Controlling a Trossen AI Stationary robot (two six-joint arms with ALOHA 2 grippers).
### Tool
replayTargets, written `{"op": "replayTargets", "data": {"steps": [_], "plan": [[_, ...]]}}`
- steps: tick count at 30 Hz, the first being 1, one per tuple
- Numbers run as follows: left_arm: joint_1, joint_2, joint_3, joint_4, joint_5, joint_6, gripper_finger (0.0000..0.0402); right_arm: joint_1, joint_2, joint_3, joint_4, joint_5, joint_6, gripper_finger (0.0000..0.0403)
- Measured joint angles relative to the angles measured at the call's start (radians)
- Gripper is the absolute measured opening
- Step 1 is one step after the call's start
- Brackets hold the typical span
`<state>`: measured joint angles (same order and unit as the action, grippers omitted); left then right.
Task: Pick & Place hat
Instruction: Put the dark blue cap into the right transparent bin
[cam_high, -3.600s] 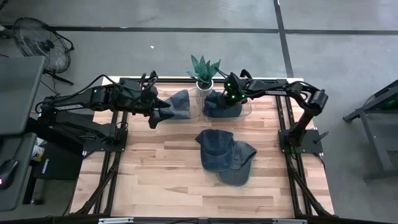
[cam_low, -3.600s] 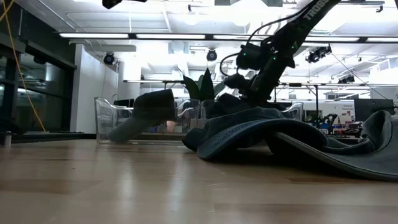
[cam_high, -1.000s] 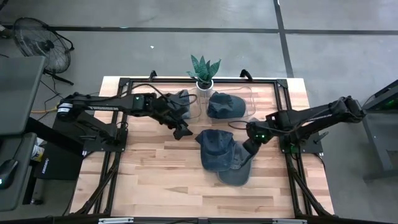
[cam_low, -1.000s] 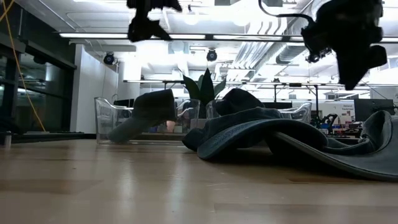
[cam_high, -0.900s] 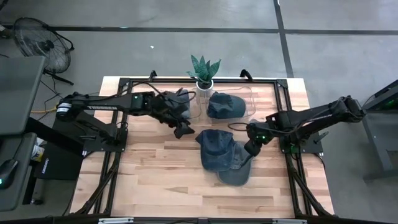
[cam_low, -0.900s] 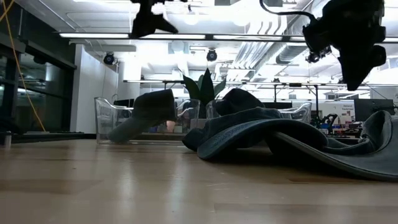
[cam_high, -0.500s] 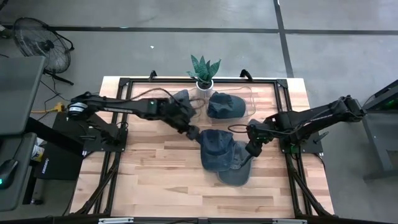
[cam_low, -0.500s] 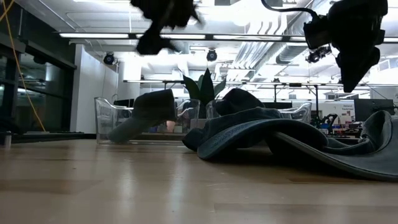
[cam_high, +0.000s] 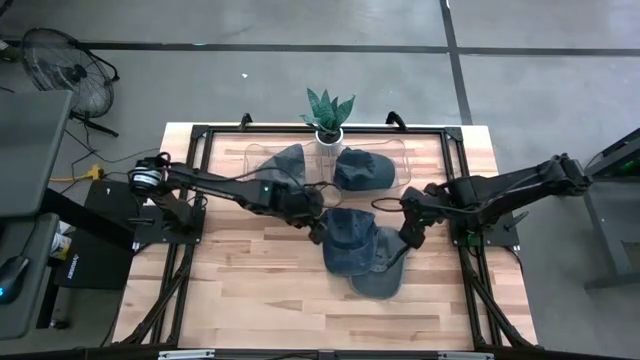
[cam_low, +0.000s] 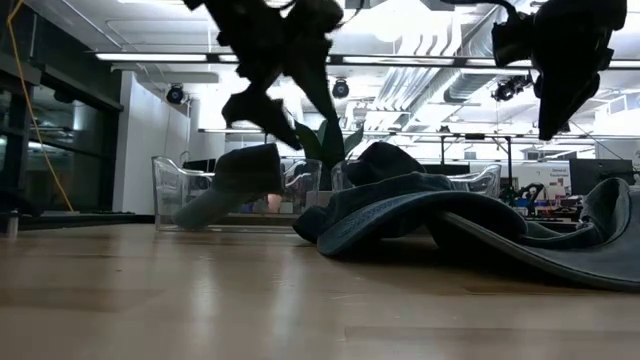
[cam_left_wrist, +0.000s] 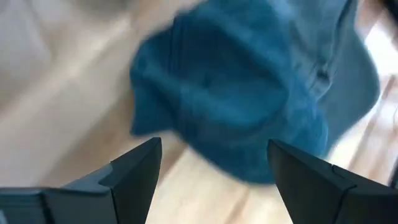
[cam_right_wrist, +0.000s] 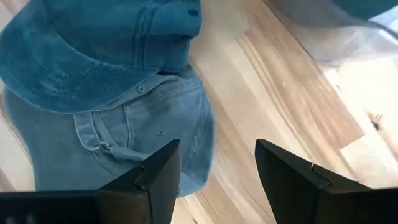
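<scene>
**Left pincer lining up on the top hat**

The left pincer (cam_high: 318, 226) hangs with its jaws wide and empty, right at the near edge of the top hat (cam_high: 347, 238), which lies directly ahead of its fingers (cam_left_wrist: 134, 168) in the wrist view. To do this grab well, I judge it should come down with one finger on each side of a fold of the crown or brim, catching only this hat and not the lower hat (cam_high: 383, 265) that it overlaps. Denim is limp, so a deep bite would hold better than a pinch at the edge.

The right pincer (cam_high: 408, 236) waits just past the far side of the pile, only partly open and also empty, over the lower hat's edge.

Beyond the left pincer stand two clear bins. The left bin (cam_high: 262, 155) holds one hat (cam_high: 285, 165); the right bin (cam_high: 392, 150) holds another (cam_high: 360, 169). A plant (cam_high: 327, 110) stands behind them.
</scene>
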<state>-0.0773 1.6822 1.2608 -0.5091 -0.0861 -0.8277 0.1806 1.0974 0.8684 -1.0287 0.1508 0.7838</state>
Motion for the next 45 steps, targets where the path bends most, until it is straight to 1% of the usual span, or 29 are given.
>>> {"op": "replayTargets", "data": {"steps": [2,3,5,7,10,13,16,22,26,31,40,42,45], "plan": [[-0.005,0.023,0.000,-0.007,-0.053,0.024,0.0288,0.000,-0.015,0.000,0.002,0.008,-0.007,0.0200],[-0.005,0.032,-0.008,-0.022,-0.062,0.040,0.0288,0.000,-0.020,0.000,0.004,0.016,-0.009,0.0200],[-0.002,0.035,-0.021,-0.023,-0.061,0.076,0.0288,0.000,-0.032,0.000,0.006,0.027,-0.022,0.0200],[-0.001,0.050,-0.023,0.041,-0.063,0.101,0.0288,0.000,-0.041,0.000,0.011,0.033,-0.026,0.0200],[-0.001,0.061,-0.064,0.025,-0.066,0.150,0.0288,0.000,-0.052,0.000,0.014,0.042,-0.032,0.0200],[-0.002,0.070,-0.089,0.140,-0.082,0.179,0.0288,0.000,-0.058,0.000,0.018,0.042,-0.052,0.0200],[-0.002,0.090,-0.129,0.128,-0.105,0.190,0.0288,0.000,-0.058,0.000,0.018,0.042,-0.064,0.0200],[-0.001,0.083,-0.172,0.181,-0.093,0.234,0.0288,0.000,-0.059,0.000,0.022,0.051,-0.071,0.0200],[-0.001,0.082,-0.215,0.288,-0.088,0.250,0.0288,0.000,-0.059,0.000,0.024,0.060,-0.073,0.0200],[-0.001,0.084,-0.239,0.292,-0.085,0.269,0.0288,0.000,-0.059,0.000,0.030,0.060,-0.078,0.0200],[0.004,0.082,-0.297,0.403,-0.115,0.274,0.0288,0.000,-0.059,0.000,0.044,0.060,-0.085,0.0200],[0.007,0.083,-0.305,0.416,-0.105,0.274,0.0288,0.000,-0.059,0.000,0.049,0.061,-0.087,0.0200],[0.021,0.098,-0.310,0.480,-0.090,0.283,0.0288,0.000,-0.059,0.000,0.053,0.064,-0.092,0.0200]]}}
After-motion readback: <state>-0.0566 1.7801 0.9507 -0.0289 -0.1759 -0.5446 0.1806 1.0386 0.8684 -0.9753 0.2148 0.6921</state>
